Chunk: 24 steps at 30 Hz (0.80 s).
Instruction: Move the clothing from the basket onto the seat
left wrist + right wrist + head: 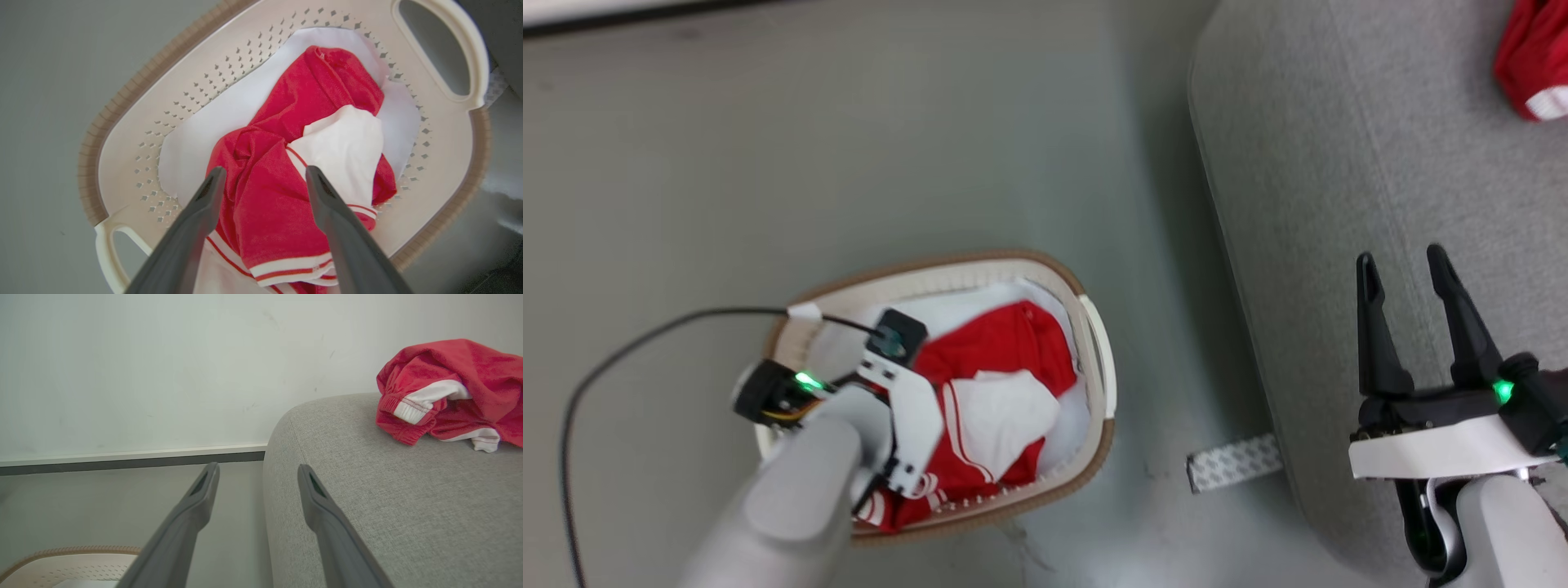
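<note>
the left gripper (264,169) hangs over the small oval cream-white perforated plastic basket (245,61) with a brown rim. its two dark fingers are spread apart and clasp nothing, one on each side of a crumpled bright red garment (265,204) with white trim, which lies on a plain white sheet (220,122) inside the basket. the right gripper (1401,257) is likewise spread and empty, over the edge of the large light grey fabric sofa (1339,204). a second red garment (449,388) lies on the sofa, well apart from that gripper.
</note>
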{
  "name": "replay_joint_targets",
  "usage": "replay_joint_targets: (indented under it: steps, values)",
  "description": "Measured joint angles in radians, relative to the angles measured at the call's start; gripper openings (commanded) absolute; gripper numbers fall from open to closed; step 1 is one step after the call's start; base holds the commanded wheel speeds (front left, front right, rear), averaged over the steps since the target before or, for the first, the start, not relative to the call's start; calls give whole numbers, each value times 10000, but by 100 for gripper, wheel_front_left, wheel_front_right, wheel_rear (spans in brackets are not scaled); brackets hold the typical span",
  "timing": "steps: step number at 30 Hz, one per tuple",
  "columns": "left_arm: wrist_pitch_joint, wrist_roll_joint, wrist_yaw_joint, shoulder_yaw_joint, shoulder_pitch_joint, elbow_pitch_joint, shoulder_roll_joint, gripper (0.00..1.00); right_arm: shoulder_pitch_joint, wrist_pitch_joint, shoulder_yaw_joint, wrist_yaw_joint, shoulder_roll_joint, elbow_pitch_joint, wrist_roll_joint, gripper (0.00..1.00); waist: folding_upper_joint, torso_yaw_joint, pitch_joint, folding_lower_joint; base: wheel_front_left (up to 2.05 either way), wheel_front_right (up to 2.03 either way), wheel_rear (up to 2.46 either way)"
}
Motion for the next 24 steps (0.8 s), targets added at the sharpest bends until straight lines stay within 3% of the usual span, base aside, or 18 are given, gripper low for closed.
replay_joint_targets:
  steps: [10, 16, 17, 18, 24]
  values:
    - [886, 405, 38, -234, -1506, 1616, 479, 100, -653, -15, 520, 0, 0, -696, 708, 100, 0, -523, 2211, -1, 0, 0, 0]
    - [704, 477, 82, -456, -1912, 1967, 412, 100, -694, -17, 683, 0, 0, -796, 976, 100, 0, -755, 3145, -1, 0, 0, 0]
    - [485, 479, 207, -451, -1908, 1988, 412, 84, -705, -23, 706, 0, -2, -802, 984, 100, -1, -794, 3236, -1, 0, 0, 0]
    - [359, 499, 245, -483, -1912, 2029, 403, 0, -708, -25, 719, 0, 2, -803, 1009, 100, 0, -834, 3292, -2, 0, 0, 0]
    - [-431, 207, 169, -360, -1876, 2151, -8, 0, -691, -23, 518, 0, 27, -514, 1007, 100, 0, -689, 2939, -2, 0, 0, 0]
